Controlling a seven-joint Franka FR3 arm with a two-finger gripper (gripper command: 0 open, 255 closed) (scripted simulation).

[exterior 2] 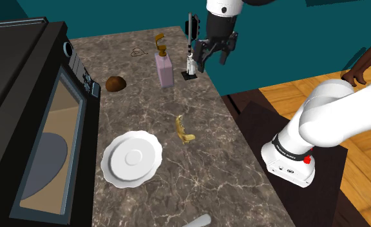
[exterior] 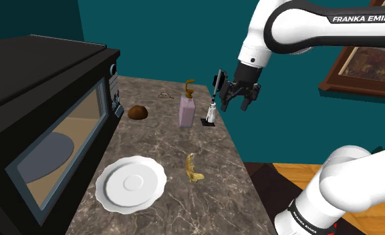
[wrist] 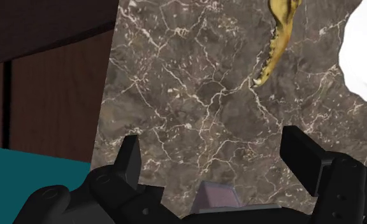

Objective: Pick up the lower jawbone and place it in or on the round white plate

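Fingers (wrist: pixel 300 158) spread wide, empty — yellow jawbone (exterior: pixel 193 168) beside plate (exterior: pixel 114 199), lengthwise along counter (exterior: pixel 219 152), narrow tip toward fingers

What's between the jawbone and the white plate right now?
Nothing; only bare veined countertop separates the jawbone from the plate, clearest in the shoulder view.

Shoulder view: bare counter (exterior: pixel 211 143) surrounds the jawbone (exterior: pixel 193 168), save the plate (exterior: pixel 131 183) near its eight o'clock. A pink pump bottle (exterior: pixel 186 112) and small white bottle (exterior: pixel 212 112) stand at its twelve, by the gripper (exterior: pixel 236 105); the microwave (exterior: pixel 44 127) walls off nine o'clock.
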